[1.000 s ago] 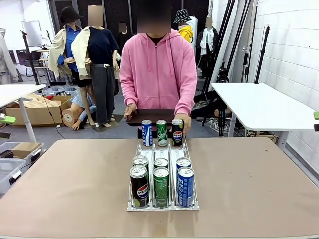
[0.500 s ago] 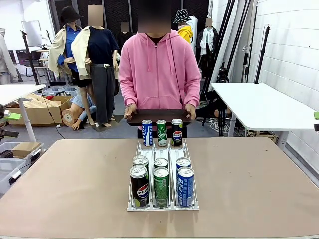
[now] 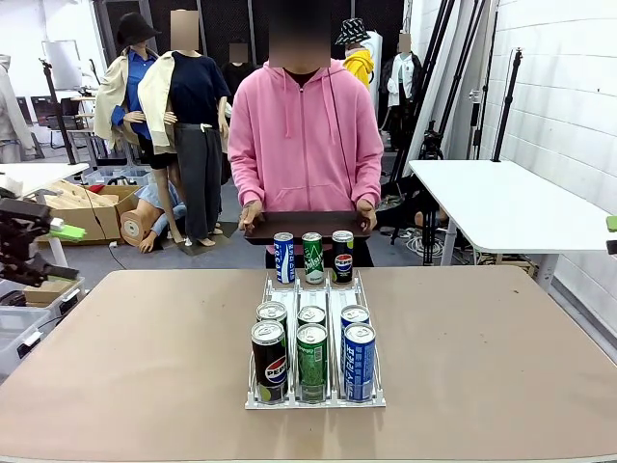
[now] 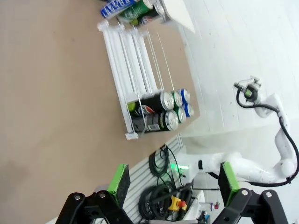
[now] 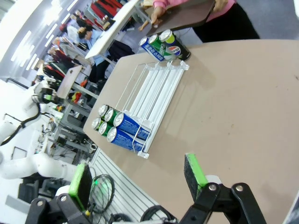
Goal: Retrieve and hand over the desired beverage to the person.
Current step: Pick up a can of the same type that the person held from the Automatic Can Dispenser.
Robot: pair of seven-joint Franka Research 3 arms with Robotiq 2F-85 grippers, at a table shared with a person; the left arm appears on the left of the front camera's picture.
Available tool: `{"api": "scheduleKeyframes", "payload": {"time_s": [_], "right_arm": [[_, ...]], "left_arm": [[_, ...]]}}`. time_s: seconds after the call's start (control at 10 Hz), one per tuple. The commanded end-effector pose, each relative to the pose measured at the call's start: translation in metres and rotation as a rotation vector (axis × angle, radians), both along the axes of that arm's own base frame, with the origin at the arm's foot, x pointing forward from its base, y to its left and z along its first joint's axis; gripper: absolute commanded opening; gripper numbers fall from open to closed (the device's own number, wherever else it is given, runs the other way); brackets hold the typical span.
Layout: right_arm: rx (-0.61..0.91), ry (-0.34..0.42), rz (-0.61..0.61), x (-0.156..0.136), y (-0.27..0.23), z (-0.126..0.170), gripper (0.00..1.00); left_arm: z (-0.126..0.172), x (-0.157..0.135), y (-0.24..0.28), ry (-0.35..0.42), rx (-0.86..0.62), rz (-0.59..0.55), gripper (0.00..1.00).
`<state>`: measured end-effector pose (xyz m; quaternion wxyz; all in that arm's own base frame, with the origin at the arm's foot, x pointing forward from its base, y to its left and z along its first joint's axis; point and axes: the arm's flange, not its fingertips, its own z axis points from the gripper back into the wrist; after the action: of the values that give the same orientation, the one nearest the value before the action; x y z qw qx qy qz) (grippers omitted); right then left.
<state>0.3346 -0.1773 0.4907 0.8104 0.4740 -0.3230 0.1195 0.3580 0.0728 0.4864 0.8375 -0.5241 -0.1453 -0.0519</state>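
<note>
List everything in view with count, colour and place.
Table: one, brown, spanning the front view.
Rack: one, white, table's middle.
Near cans: six, black, green and blue lanes, rack's near end.
Far cans: three, blue, green, black, rack's far end.
Tray: one, dark, held at the table's far edge.
Person: one, pink hoodie, far side.
Left hand: one, black with green pads, open, left of table.
Right hand: one, black with green pads, open, facing the table.
</note>
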Motion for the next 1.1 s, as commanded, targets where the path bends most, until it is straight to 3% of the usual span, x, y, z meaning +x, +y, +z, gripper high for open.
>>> {"api": "scheduleKeyframes", "payload": {"time_s": [0.0,0.3,1.0], "right_arm": [[0.013,-0.007,0.003,0.000,-0.002,0.000,1.00],[0.013,-0.007,0.003,0.000,-0.002,0.000,1.00],[0.013,-0.007,0.003,0.000,-0.002,0.000,1.00]], "left_arm": [[0.007,-0.005,-0.037,0.029,0.037,-0.041,1.00],[0.023,0.005,-0.082,0.069,0.131,-0.107,1.00],[0.014,0.037,-0.186,0.147,0.381,-0.194,1.00]]}}
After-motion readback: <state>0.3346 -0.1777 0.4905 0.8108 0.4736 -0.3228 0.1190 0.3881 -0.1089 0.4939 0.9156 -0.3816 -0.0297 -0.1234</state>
